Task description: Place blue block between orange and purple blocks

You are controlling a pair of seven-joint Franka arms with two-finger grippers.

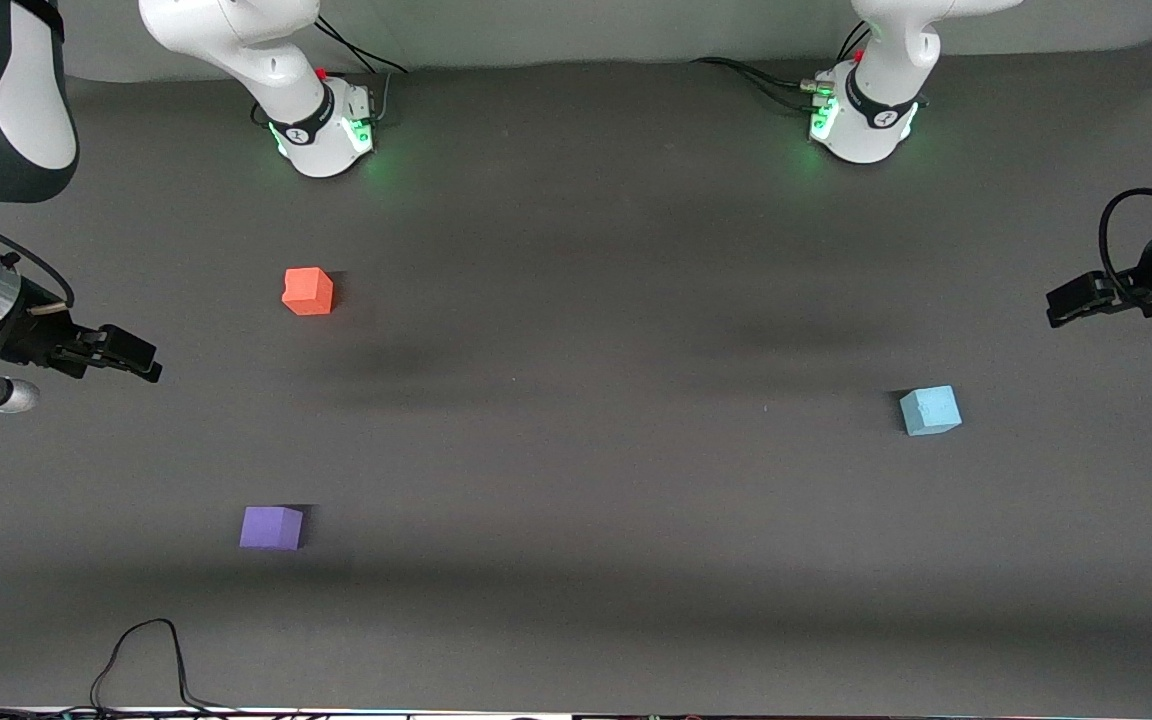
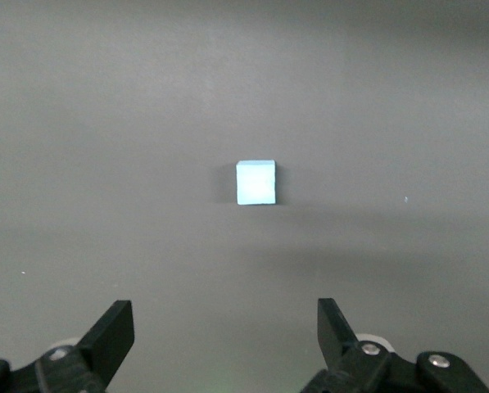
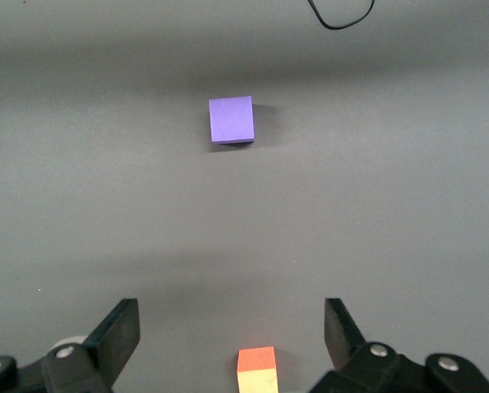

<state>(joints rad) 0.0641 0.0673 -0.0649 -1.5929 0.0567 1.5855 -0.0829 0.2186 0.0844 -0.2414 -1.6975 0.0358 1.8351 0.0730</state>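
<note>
The light blue block (image 1: 930,410) sits on the grey table toward the left arm's end; it also shows in the left wrist view (image 2: 255,182). The orange block (image 1: 308,291) and the purple block (image 1: 271,528) sit toward the right arm's end, the purple one nearer to the front camera, with a wide gap between them. Both show in the right wrist view, purple (image 3: 231,119) and orange (image 3: 256,370). My left gripper (image 1: 1071,298) (image 2: 226,327) is open and empty over the table's left-arm end. My right gripper (image 1: 131,355) (image 3: 232,327) is open and empty over the right-arm end.
A black cable (image 1: 136,655) loops at the table's front edge near the purple block and shows in the right wrist view (image 3: 338,16). The arm bases (image 1: 321,135) (image 1: 861,120) stand along the table's back edge.
</note>
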